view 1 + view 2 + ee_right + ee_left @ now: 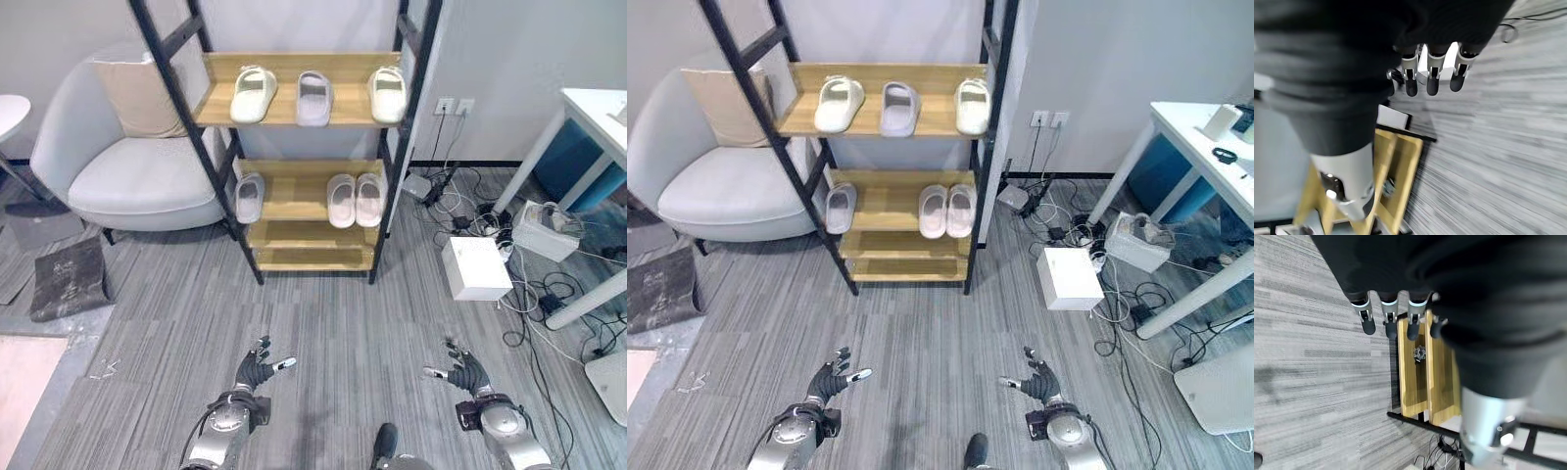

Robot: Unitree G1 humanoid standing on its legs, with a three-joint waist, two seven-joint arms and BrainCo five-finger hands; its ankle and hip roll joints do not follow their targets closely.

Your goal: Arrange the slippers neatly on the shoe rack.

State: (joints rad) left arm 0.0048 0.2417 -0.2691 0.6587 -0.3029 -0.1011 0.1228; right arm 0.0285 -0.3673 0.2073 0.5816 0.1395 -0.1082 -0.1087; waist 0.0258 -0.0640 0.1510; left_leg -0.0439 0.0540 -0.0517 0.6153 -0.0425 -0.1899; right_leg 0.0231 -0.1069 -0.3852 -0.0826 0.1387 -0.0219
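Slippers are seen only on the shoe rack (304,201), none in either hand. The left hand (257,369) is held low over the grey floor (333,323) at the near left, fingers spread and relaxed, nothing grasped. The right hand (464,370) is held level with it at the near right, likewise released and empty. Both hands are well apart from the rack, which stands against the far wall.

On the top shelf three slippers are set: a cream slipper (254,93) at the left, a grey slipper (314,97) in the middle and another cream slipper (388,93) at the right, each apart from the next. On the middle shelf a single grey slipper (250,197) lies at the left, and a pale pair (355,199) lies side by side, touching, at the right. The bottom shelf holds a small grey object. Every slipper's long axis runs near to far; which end is the toe cannot be told for sure.

The step in hand is judged to be an approach or a check, as no loose slipper is seen on the floor. The next move would call for stepping closer and, perhaps, the lone grey slippers being paired.

To the left a white armchair (127,166) is placed; to the right a white box (475,266) and cables (549,294) lie by a white table (598,122).
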